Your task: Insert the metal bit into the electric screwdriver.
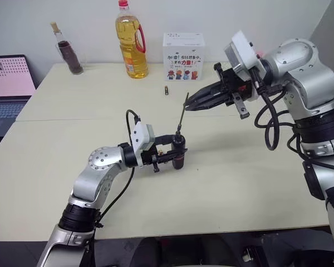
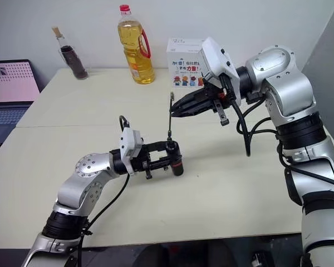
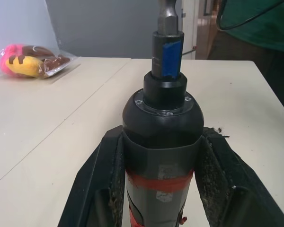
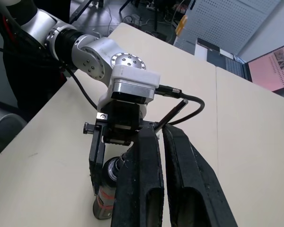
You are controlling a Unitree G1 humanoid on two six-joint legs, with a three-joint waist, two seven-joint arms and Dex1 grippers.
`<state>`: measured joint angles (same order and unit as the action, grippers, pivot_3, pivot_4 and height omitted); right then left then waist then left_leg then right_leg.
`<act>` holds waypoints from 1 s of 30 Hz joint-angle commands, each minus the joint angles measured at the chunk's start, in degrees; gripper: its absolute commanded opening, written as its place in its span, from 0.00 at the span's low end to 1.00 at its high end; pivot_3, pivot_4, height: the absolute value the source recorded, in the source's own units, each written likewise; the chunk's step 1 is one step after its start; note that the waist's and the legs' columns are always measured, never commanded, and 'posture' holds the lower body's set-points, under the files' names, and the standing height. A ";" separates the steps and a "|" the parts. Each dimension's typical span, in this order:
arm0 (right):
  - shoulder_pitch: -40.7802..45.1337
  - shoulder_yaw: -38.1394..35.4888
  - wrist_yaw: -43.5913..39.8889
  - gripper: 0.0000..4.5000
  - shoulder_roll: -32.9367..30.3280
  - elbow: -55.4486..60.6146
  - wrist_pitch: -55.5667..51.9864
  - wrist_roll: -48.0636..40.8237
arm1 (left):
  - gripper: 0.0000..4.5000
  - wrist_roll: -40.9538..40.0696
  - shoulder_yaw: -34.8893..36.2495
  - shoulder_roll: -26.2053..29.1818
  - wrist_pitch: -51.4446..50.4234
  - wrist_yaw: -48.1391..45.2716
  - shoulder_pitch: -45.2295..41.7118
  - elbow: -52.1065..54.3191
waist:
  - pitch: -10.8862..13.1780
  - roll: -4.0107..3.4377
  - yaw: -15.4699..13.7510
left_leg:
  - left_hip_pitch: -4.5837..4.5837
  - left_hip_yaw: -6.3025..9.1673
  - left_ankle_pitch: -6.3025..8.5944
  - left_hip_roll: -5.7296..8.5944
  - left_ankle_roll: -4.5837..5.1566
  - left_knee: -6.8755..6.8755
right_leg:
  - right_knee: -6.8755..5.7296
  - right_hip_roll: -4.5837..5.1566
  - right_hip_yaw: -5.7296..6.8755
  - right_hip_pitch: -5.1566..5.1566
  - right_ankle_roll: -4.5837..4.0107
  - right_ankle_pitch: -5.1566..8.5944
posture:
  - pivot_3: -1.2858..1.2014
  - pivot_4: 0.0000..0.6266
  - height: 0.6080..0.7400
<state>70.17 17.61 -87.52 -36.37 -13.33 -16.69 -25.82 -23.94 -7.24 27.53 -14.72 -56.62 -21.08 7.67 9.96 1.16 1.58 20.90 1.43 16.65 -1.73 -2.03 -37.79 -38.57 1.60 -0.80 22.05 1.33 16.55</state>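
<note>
The electric screwdriver [image 1: 178, 160], black with a red band, stands upright just above the middle of the table. My left gripper [image 1: 175, 149] is shut on its body from the side, and its fingers [image 3: 104, 189] press both flanks. The metal bit [image 1: 182, 115], a thin dark rod, rises from the screwdriver's nose [image 3: 164, 71], where its lower end [image 3: 169, 14] sits in the collar. My right gripper [image 1: 188, 104] comes in from the right and is shut on the bit near its top. The bit [image 4: 173, 112] pokes out past the right fingers [image 4: 142, 179].
Along the table's far edge stand a yellow oil bottle [image 1: 131, 41], a dark corked bottle [image 1: 67, 50] and a white box [image 1: 183, 55]. A small battery cylinder [image 1: 166, 89] lies in front of the box. A laptop [image 1: 8, 83] sits at the left.
</note>
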 commanded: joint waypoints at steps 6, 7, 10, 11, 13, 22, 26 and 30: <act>-0.93 -0.36 -0.79 0.01 -0.78 3.25 -5.78 1.62 | 0.37 4.54 -8.21 0.06 -4.61 -1.72 1.88 -3.41 | -0.08 -0.10 -0.02 | -0.01 0.00 0.00 0.00 0.00 0.00 | -0.01 0.00 0.00 -0.01 0.00 0.00 | 0.52 0.24 1.00; -1.01 -0.61 -0.37 0.01 -0.73 3.30 -6.86 1.42 | 0.37 4.66 -8.26 -0.05 -4.54 -1.69 1.68 -3.70 | -0.09 -0.12 -0.02 | -0.01 0.00 0.00 0.00 0.00 0.00 | -0.01 0.00 0.00 -0.01 0.00 0.00 | 0.52 0.24 1.00; -0.98 -1.36 0.71 0.01 -0.51 3.02 -9.69 0.96 | 0.37 4.88 -8.28 -0.17 -4.50 -1.67 1.18 -4.37 | -0.18 -0.18 -0.03 | -0.02 0.00 0.00 0.02 0.00 0.00 | 0.00 0.00 -0.01 -0.02 0.00 0.00 | 0.52 0.24 1.00; -0.97 -1.70 1.06 0.01 -0.36 2.98 -10.56 0.77 | 0.37 4.93 -8.28 -0.18 -4.52 -1.65 1.09 -4.47 | -0.19 -0.18 -0.03 | -0.02 0.00 0.00 0.01 0.00 0.00 | -0.01 0.00 0.00 -0.02 0.00 0.00 | 0.52 0.24 1.00; -1.04 -2.41 1.84 0.01 -0.01 3.09 -12.47 0.32 | 0.37 4.96 -8.34 -0.16 -4.52 -1.63 1.00 -4.57 | -0.19 -0.18 -0.03 | -0.02 0.00 0.00 0.01 0.00 0.00 | -0.01 0.00 0.00 -0.02 0.00 0.00 | 0.52 0.24 1.00; -1.86 -3.46 1.61 0.01 0.09 3.79 -13.88 1.37 | 0.37 4.91 -8.34 -0.09 -4.43 -1.90 0.73 -4.90 | -0.19 -0.19 -0.01 | -0.02 0.00 0.00 0.02 0.00 0.00 | 0.00 -0.01 0.00 -0.02 0.00 0.00 | 0.52 0.24 1.00; -1.73 -3.56 1.51 0.01 -0.01 3.70 -14.00 1.59 | 0.37 4.90 -8.39 -0.14 -4.33 -1.95 0.71 -4.89 | -0.19 -0.19 -0.01 | -0.02 0.00 0.00 0.02 0.00 0.00 | 0.00 -0.04 0.00 -0.02 0.01 0.00 | 0.52 0.24 1.00; -1.50 -3.65 1.46 0.01 -0.11 3.19 -14.03 1.74 | 0.37 4.93 -8.36 -0.21 -4.21 -1.94 0.59 -5.01 | -0.19 -0.19 -0.01 | -0.02 0.00 0.00 0.02 0.00 0.00 | -0.01 -0.06 0.00 -0.02 0.01 0.00 | 0.52 0.24 1.00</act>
<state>68.63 14.21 -86.21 -35.88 -10.18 -30.52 -25.85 -22.40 -9.22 26.92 -14.87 -56.63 -23.31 6.42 9.78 0.97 1.57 20.88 1.43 16.65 -1.72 -2.03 -37.80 -38.58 1.55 -0.80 22.04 1.33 16.55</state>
